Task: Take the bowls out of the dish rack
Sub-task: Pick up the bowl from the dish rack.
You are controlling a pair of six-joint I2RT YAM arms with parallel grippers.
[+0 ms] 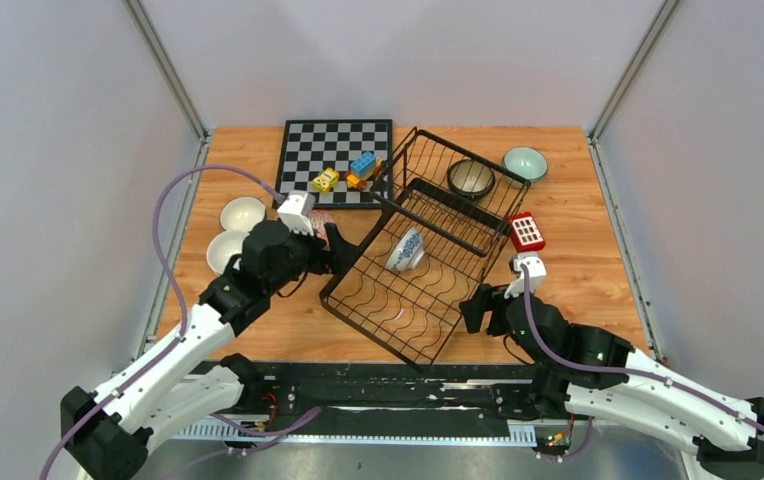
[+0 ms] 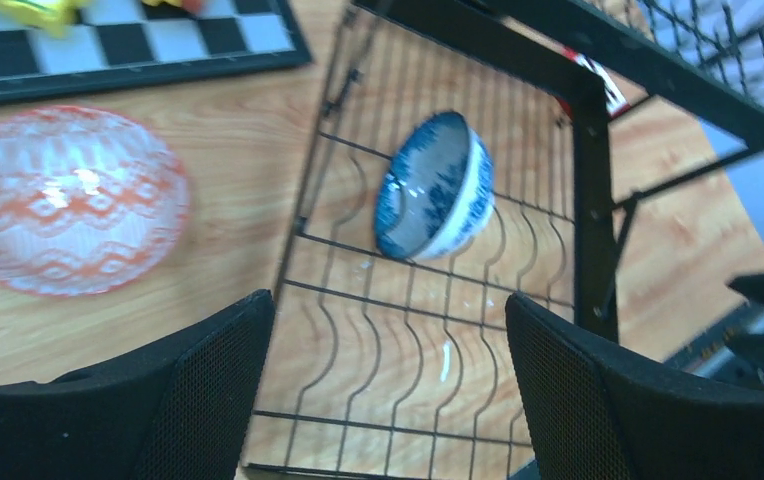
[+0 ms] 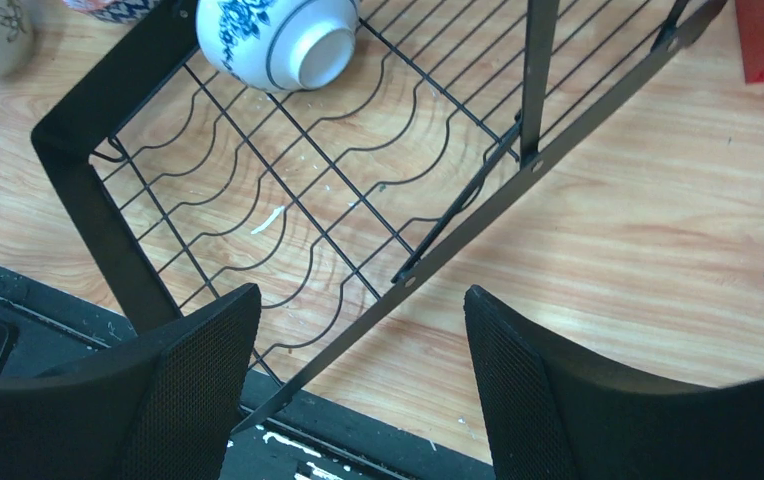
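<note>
The black wire dish rack lies slantwise mid-table. A blue-and-white bowl rests on its side on the rack's grid floor, and a dark bowl sits at the rack's far end. My left gripper is open at the rack's left rim, nothing between its fingers. In the left wrist view it faces the blue-and-white bowl; an orange-patterned bowl stands upright on the wood to its left. My right gripper is open and empty over the rack's near right rim.
Two white bowls stand at the left and a mint bowl at the far right. A chessboard with toy blocks lies behind. A red toy sits beside the rack's right side.
</note>
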